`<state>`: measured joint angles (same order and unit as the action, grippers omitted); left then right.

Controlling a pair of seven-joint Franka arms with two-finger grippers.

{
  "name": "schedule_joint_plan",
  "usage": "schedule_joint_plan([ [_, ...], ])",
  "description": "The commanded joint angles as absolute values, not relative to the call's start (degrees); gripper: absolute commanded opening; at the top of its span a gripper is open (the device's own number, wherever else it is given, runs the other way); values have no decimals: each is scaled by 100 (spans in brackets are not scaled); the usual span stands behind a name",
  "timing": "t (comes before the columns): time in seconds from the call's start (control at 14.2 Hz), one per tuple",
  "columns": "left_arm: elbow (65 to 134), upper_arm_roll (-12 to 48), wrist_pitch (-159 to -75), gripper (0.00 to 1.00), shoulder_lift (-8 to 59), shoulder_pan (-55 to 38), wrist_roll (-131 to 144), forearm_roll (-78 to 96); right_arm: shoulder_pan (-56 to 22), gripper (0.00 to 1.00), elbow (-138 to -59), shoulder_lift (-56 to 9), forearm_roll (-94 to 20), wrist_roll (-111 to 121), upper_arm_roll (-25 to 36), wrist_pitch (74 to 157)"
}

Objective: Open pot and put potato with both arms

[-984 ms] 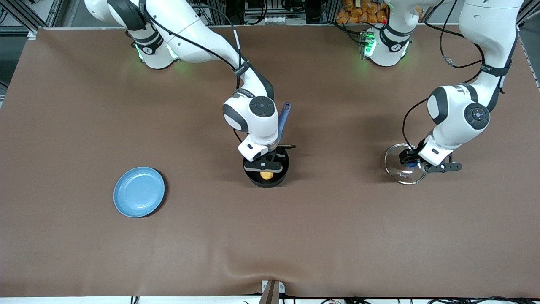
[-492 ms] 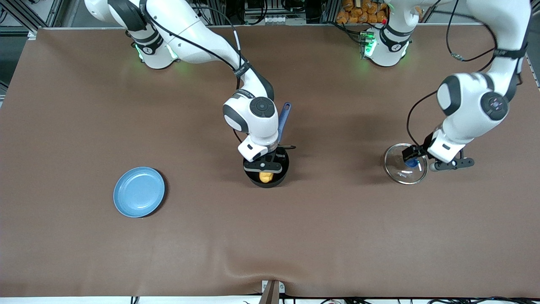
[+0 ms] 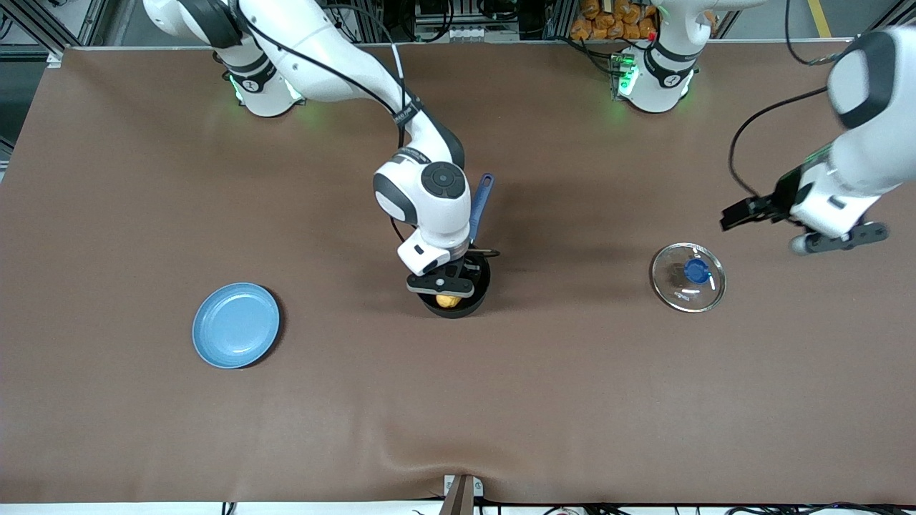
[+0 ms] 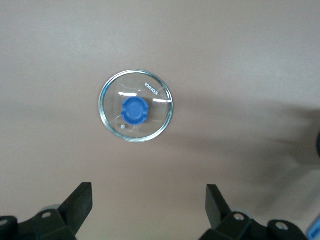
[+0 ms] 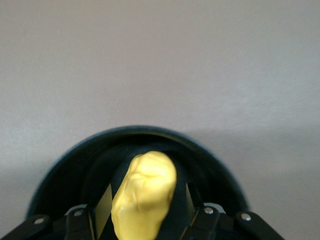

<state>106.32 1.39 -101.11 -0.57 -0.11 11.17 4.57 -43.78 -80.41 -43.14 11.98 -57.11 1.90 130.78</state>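
Pot [image 3: 458,304] mid-table, uncovered | lid [image 3: 688,277] flat toward left arm's end | left gripper [image 3: 773,225] spread, empty, raised well clear of lid | right gripper [image 3: 444,286] over pot, apparently unclenched | potato [image 5: 145,195] inside pot | step: release; next: lift clear.

The white left arm's black gripper [image 3: 801,225] is smeared with motion blur at the front view's right edge, and its elbow gets cut off there. The right arm's black gripper [image 3: 441,285] covers most of the lumpy yellow potato [image 3: 448,301] and the small black saucepan [image 3: 465,306], so only slivers show.
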Motion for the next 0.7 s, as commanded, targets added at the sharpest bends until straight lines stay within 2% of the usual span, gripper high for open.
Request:
schedule_joint_plan([
  [0.0, 9418, 123, -9318, 100, 131, 297, 1143, 404, -4228, 68, -8183, -3536, 1240, -5443, 123, 12325],
  [0.21, 8869, 149, -8948, 100, 132, 422, 1143, 369, -3983, 68, -8183, -2868, 924, -4643, 105, 11560],
  [0.63, 8719, 211, -8370, 100, -246, 396, 1212, 360, -3139, 66, -7982, -1443, 624, -3132, 132, 9558],
])
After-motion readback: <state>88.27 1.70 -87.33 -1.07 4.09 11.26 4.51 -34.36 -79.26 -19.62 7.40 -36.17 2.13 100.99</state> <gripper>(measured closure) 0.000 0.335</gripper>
